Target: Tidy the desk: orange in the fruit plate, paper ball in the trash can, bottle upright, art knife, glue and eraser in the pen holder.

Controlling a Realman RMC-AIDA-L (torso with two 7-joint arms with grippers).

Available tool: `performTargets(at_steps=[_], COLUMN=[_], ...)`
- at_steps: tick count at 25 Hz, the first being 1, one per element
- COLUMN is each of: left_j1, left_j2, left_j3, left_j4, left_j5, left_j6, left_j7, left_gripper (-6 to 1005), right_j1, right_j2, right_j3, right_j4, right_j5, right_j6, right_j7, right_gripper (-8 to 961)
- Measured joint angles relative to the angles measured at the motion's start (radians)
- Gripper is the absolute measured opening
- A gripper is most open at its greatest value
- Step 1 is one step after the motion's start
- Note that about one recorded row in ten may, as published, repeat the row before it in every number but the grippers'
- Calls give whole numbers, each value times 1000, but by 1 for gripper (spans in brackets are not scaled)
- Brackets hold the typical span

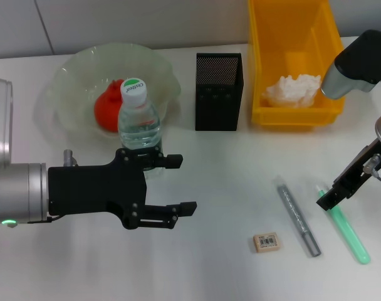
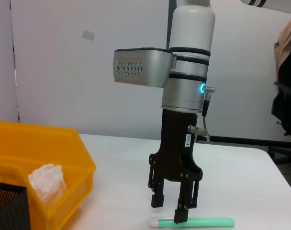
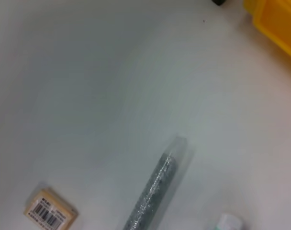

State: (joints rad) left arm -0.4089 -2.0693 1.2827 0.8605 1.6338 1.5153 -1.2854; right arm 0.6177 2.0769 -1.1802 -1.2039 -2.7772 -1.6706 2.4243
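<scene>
We see the clear ribbed bottle [image 1: 139, 125] upright at the scalloped glass fruit plate's [image 1: 71, 69] five o'clock; our left claw [image 1: 176, 185] reaches level, released. The right claw [image 1: 326, 199], fingers parted, points down onto the slim green art knife [image 1: 347, 229].

Both arms are showing the same build: silver-grey cylindrical wrist section going into a matte black bracket and a black two-finger gripper. Left gripper [image 1: 178, 188] is showing flat black linkage plates with small pivot screws, and a green status light is glowing on the silver wrist ring. Right gripper [image 2: 170, 212] is hanging under a white forearm with black band seams, a silver vented camera box sticking out sideways, a blue-lit ring, a metal plug with a thin black cable, and a small white label on the black bracket. Fingers [image 2: 181, 215] are ending in square black pads.
</scene>
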Motion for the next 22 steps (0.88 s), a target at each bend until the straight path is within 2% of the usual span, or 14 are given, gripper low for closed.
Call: performTargets(at_steps=[6, 9, 22], left_j1=[-1, -2, -7], left_j2=[0, 0, 0], left_j3=[3, 3, 1], left_j4=[0, -1, -8], left_j5=[0, 0, 0], left_j6=[-5, -6, -9], left_j7=[0, 1, 2], left_gripper=[818, 818, 818], right_j1=[3, 4, 27], right_j2=[0, 0, 0], right_j3=[2, 4, 1], right_j4=[16, 26, 75], right_j5=[-4, -4, -4], right_j6=[14, 24, 47], right_j7=[4, 4, 5], right_gripper=[659, 568, 576])
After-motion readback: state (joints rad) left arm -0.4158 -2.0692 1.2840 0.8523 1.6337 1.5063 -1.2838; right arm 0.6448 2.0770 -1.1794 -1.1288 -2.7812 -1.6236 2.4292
